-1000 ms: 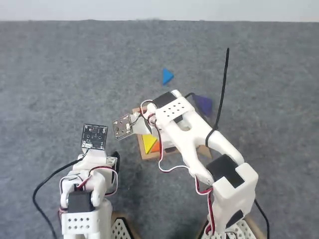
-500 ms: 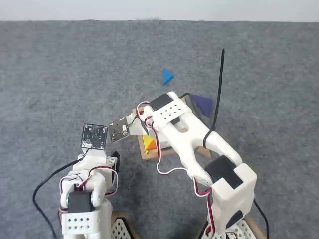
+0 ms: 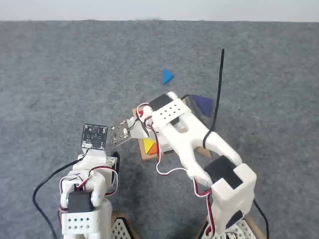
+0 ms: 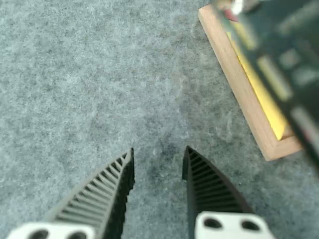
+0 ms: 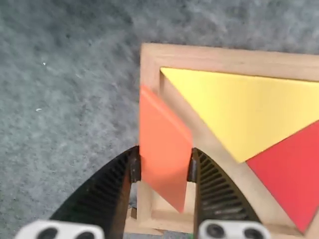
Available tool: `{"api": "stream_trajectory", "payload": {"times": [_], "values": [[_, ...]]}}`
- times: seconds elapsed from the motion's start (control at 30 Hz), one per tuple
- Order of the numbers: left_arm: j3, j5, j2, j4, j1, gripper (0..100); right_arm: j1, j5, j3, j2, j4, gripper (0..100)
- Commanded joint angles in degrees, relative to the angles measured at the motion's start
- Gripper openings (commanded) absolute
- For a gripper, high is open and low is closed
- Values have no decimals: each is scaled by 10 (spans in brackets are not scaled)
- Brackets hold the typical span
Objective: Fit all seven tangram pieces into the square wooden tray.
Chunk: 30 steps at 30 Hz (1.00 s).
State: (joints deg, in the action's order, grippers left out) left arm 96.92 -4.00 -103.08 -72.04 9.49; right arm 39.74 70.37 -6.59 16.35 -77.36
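Peering down the right wrist view, we find the right claw (image 5: 164,154) clamped on an orange piece (image 5: 165,142) at the corner of the tray (image 5: 149,55), beside a yellow triangle (image 5: 239,109) and a red piece (image 5: 289,174), while the high view adds a blue triangle (image 3: 167,76) and a purple piece (image 3: 202,103) loose on the surface (image 3: 75,64), and the left claw (image 4: 158,152) hangs apart near the tray.

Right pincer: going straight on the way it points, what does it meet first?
Probably the wooden tray's rim: the orange piece shut in the right pincer hangs over it, beside the yellow triangle, and would touch first. Depth is unclear.
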Motion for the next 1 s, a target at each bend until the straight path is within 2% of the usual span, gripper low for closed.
{"api": "stream_trajectory", "payload": {"times": [0.0,0.27,0.5,0.57,0.63,0.73,0.8,0.87,0.97], "values": [[-5,-4,-16,-5,-2,153,8,4,6,-6,-9,110],[-5,-4,-16,-5,-2,153,7,-21,6,-5,18,185],[-5,-4,-16,-5,-2,153,4,-20,8,-10,19,184],[-5,-4,-16,-5,-2,153,-21,-22,25,-24,10,184],[-5,-4,-16,-5,-2,153,-58,-53,48,-46,5,183],[-5,-4,-16,-5,-2,153,-117,-149,75,-86,0,180],[-5,-4,-16,-5,-2,153,-153,-203,74,-109,-6,144],[-5,-4,-16,-5,-2,153,-179,-228,50,-133,-11,103],[-5,-4,-16,-5,-2,153,-200,-272,-21,-167,8,95]]}}
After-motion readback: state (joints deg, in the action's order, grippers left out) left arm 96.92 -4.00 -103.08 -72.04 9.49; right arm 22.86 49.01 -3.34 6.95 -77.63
